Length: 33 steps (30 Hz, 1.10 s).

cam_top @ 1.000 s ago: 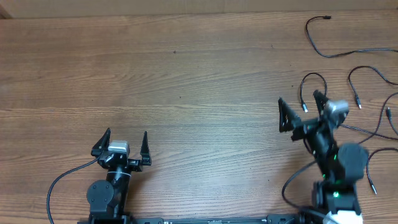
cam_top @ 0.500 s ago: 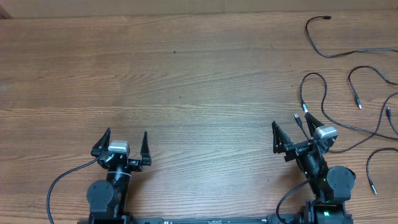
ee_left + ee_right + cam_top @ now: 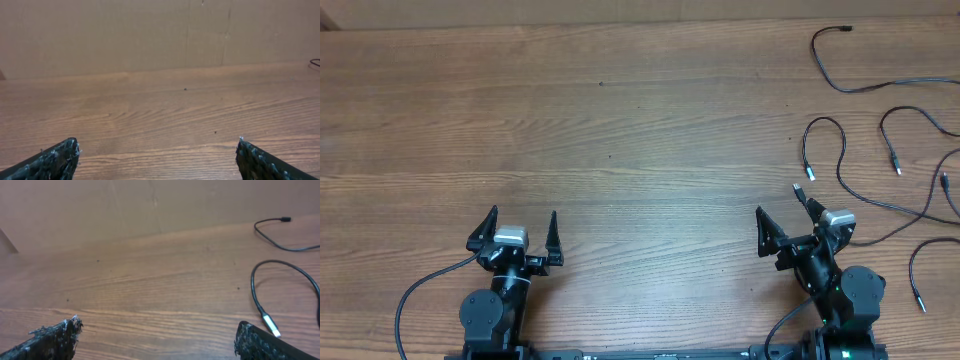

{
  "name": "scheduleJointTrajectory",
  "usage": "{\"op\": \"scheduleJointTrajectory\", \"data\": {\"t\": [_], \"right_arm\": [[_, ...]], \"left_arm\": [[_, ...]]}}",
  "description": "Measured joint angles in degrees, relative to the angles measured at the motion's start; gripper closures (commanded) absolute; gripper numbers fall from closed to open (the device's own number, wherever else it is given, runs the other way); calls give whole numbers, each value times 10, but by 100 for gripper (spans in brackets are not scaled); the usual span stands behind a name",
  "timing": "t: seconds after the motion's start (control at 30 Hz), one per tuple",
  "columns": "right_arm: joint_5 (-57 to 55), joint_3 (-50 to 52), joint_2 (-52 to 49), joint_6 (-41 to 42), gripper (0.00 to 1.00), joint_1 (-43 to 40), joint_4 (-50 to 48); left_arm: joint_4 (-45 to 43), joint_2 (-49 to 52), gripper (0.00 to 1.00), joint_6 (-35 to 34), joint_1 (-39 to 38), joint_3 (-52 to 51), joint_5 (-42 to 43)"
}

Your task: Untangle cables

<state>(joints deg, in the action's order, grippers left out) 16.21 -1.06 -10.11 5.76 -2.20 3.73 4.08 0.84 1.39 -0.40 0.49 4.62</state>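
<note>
Two sets of jaws wait at the near edge of the desk (image 3: pixel 640 130), and neither holds anything. At your left, the left jaws stand wide apart over bare wood, and the left wrist view shows nothing between their tips. The middle of the desk carries nothing. The right jaws are likewise spread wide and empty, turned toward the left side. The cables (image 3: pixel 826 121) lie beyond them on the far-right part of the desk. One ends in a black plug (image 3: pixel 846 29) near the back edge. A looped strand (image 3: pixel 280 262) lies just ahead of the right jaws, its silver-tipped plug (image 3: pixel 270 325) close by the right fingertip (image 3: pixel 260 342). More strands run off the right edge. Most look laid out separately, though a few seem to cross near that edge, so some sorting likely remains. If you reach in, you could catch two crossing strands at once. An open fingertip could also snag the loop and drag it over its neighbours, tangling them again. Thin cord may slip from a shallow pinch.
</note>
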Motion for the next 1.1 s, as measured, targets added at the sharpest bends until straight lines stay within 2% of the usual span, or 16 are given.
{"op": "scheduleJointTrajectory", "data": {"t": [0.33,0.83,1.1], "right_arm": [[-7,0,92,0,0,0,1],[-116,0,93,0,0,1,9],[-156,0,93,-5,0,35,10]], "left_arm": [[0,-1,0,0,0,0,0],[0,-1,0,0,0,0,0],[0,-1,1,0,0,0,0]]}}
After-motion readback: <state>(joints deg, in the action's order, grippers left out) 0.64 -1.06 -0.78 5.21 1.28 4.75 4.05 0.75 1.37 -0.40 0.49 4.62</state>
